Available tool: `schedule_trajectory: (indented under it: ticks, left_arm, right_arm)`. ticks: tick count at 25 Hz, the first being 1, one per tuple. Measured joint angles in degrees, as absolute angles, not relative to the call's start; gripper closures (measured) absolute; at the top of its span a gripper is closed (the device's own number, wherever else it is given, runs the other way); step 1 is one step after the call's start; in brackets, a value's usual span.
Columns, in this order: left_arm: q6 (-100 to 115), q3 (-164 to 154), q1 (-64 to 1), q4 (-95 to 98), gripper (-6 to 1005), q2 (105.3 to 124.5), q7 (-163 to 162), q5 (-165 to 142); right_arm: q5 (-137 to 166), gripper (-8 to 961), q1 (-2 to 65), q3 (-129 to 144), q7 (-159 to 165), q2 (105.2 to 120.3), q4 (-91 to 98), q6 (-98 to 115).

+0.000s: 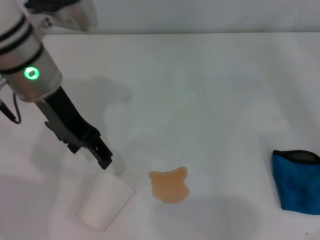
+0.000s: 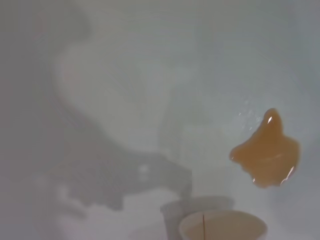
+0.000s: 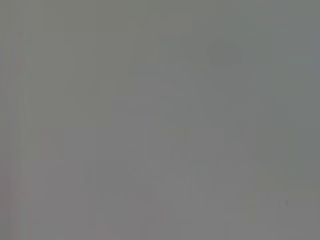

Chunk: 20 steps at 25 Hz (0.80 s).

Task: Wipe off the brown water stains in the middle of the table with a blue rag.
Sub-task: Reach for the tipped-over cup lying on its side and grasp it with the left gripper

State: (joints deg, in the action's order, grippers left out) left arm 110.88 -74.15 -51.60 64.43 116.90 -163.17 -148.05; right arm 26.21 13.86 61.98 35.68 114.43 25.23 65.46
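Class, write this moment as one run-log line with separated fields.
left gripper: at paper cup | brown water stains: unwiped | blue rag: untouched, table's right edge | right gripper: unseen

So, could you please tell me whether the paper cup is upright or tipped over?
Tipped. The cup leans on the table with its mouth up toward the left claw, beside the stain. Nothing shows inside it.

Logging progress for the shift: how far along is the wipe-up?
Nothing wiped yet: the brown water stains sit whole on the table. The left end effector is at the paper cup, beside the puddle. The blue rag lies untouched at the right; fetching it and wiping remain.
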Motion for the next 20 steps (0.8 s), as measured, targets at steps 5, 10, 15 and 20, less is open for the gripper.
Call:
schedule_trajectory:
  ticks: [5, 10, 15, 20]
  left_arm:
    - [110.9, -74.9, -52.5, 63.5, 122, 118.18, -163.4, -148.8]
    - [110.9, -79.2, -53.1, 62.9, 123, 118.50, -164.0, -148.4]
    - [111.0, -81.4, -53.5, 61.5, 123, 118.62, -165.1, -148.3]
    - [110.8, -81.9, -53.7, 61.2, 122, 118.87, -165.6, -148.3]
  right_arm:
    - [26.3, 86, 14.1, 61.9, 35.7, 114.43, 25.2, 65.4]
    - [26.2, 86, 14.1, 61.8, 35.6, 114.43, 25.0, 65.3]
    - [26.2, 86, 14.1, 61.6, 35.6, 114.43, 24.8, 65.3]
    - [26.2, 86, 14.1, 61.5, 35.6, 114.43, 24.7, 65.3]
